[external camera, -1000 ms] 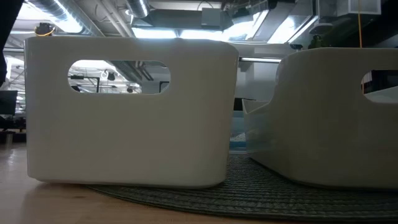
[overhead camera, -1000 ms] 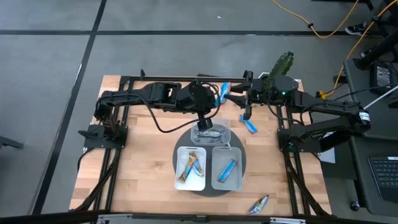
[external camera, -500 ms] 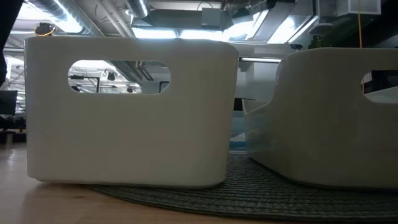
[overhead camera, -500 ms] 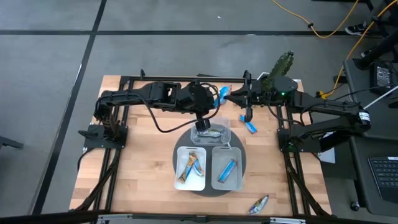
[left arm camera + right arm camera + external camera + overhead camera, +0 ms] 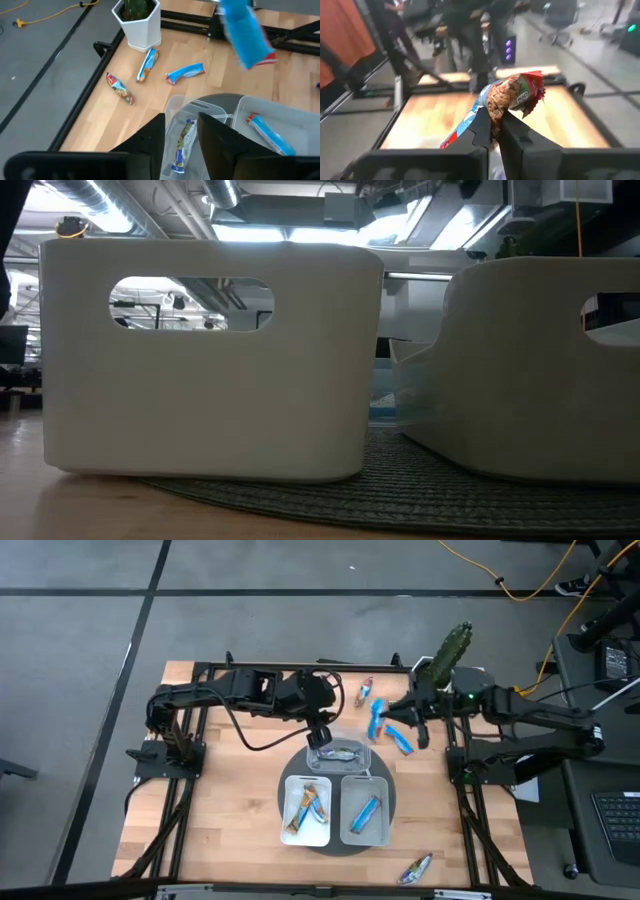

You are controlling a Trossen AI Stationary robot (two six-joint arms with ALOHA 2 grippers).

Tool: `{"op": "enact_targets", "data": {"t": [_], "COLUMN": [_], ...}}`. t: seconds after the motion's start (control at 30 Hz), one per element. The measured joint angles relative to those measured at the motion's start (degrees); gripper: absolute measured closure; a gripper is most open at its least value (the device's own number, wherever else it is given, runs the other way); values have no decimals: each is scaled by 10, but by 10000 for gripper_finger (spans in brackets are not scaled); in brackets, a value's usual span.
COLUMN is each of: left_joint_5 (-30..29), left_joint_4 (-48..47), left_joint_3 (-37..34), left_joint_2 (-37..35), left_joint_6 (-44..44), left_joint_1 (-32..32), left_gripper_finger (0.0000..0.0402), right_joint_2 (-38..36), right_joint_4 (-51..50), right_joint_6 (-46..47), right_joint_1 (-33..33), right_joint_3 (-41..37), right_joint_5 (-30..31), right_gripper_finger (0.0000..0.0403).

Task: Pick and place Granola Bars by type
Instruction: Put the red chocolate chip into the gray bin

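Clamping a blue granola bar [image 5: 377,720], the right gripper [image 5: 386,718] hangs right of the clear tray [image 5: 339,753]. The left gripper [image 5: 322,736] stands part-open and empty above that tray.

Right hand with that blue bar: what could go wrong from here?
1. The right hand pinches the blue bar near its middle, with both ends sticking out; it could swing or slip out on the way to the trays.
2. The left hand hangs over the clear tray, beside the likely path, so the arms could clash.
3. The blue bar's tray lies past the clear one; a short drop would mix types.
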Motion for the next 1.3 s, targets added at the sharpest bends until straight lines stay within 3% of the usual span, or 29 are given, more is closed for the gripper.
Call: {"op": "enact_targets", "data": {"t": [0.3,0.6,0.9,1.3], "left_joint_5": [-24,-61,-71,-72], "left_joint_4": [-1,-2,-30,-133], "left_joint_3": [0,0,0,0], "left_joint_2": [0,0,0,-1], "left_joint_6": [-48,-85,-72,-30], "left_joint_1": [0,0,0,0], "left_gripper_finger": [298,298,303,308], "right_joint_2": [-65,-63,-7,126], "right_joint_4": [-154,-218,-216,-164], "right_joint_6": [35,61,145,319], "right_joint_1": [76,168,262,350], "right_joint_3": [0,0,0,0], "right_joint_5": [0,27,111,248], "right_gripper_finger": [381,383,381,381]}}
